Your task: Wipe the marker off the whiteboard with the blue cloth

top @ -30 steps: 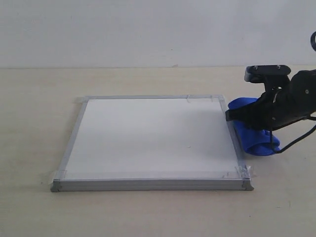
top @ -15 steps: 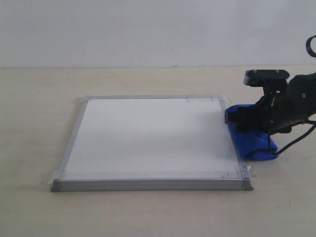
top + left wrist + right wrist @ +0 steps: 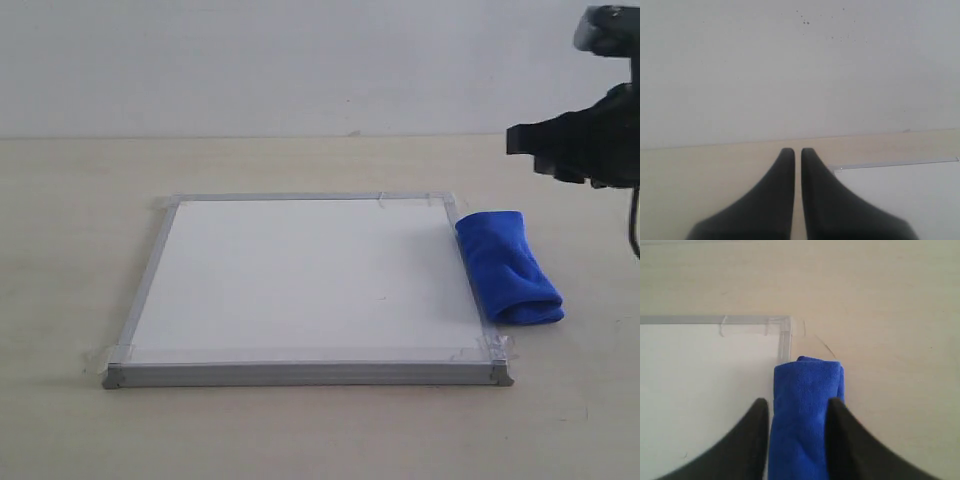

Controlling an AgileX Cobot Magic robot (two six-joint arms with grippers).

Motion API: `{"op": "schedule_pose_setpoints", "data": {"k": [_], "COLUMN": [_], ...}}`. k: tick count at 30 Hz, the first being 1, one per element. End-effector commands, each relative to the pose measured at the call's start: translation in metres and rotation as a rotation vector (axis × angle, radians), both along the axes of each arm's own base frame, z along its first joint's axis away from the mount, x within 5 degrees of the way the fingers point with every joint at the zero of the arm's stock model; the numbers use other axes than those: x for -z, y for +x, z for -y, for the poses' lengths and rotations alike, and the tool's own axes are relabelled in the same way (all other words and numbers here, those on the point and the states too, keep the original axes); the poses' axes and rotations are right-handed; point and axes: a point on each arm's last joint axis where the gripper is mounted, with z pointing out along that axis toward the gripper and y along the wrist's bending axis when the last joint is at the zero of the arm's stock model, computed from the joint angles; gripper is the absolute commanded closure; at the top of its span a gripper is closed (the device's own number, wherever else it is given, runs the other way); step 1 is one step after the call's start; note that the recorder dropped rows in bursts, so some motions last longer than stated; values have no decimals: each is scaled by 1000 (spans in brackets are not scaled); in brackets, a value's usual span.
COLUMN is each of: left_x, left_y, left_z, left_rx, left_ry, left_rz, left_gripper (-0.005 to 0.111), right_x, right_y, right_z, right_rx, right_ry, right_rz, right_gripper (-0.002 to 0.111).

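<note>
Up front the whiteboard (image 3: 300,280) is bare, with no red marker line showing. The blue cloth (image 3: 507,265) lies on the table (image 3: 300,430), touching the board's right frame. The right gripper (image 3: 796,405) has just let go and lifted clear, jaws apart, so the wipe looks done. The left gripper (image 3: 797,152) holds its jaws nearly together, and no container is in view.

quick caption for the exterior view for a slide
Blue cloth lies beside the whiteboard at its right edge; the right tool hangs clear above it, holding nothing.
</note>
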Motion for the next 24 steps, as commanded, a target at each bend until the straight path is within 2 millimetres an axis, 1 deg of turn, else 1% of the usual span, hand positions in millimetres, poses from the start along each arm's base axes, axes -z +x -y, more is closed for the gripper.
{"op": "schedule_pose_setpoints", "data": {"k": [1,2,3,5,7,10,12,14,17,21,24], "left_x": [0,0,0,0,0,0,0,0,0,0,0], "left_y": [0,0,0,0,0,0,0,0,0,0,0], "left_z": [0,0,0,0,0,0,0,0,0,0,0], "left_rx": [6,6,6,6,6,6,6,6,6,6,6], "left_ry": [-15,-15,-15,-15,-15,-15,-15,-15,-15,-15,-15], "left_rz": [-1,-1,-1,-1,-1,-1,-1,-1,-1,-1,-1], "left_gripper": [102,102,102,102,102,102,102,102,102,102,102], "right_x": [-29,-33,-37,-42,-47,-50,-54,-59,-65,-69,-69], "right_y": [-53,-64,-84,-106,-124,-152,-167,-177,-187,-195,-197], "right_z": [5,5,5,6,6,5,6,6,7,8,8], "right_rx": [50,57,67,67,68,61,55,50,45,41,40], "right_ry": [83,108,144,154,178,211,209,209,214,218,219], "right_rz": [103,115,119,116,100,23,26,68,122,169,175], "right_gripper": [108,108,108,108,108,108,108,108,108,108,108]}}
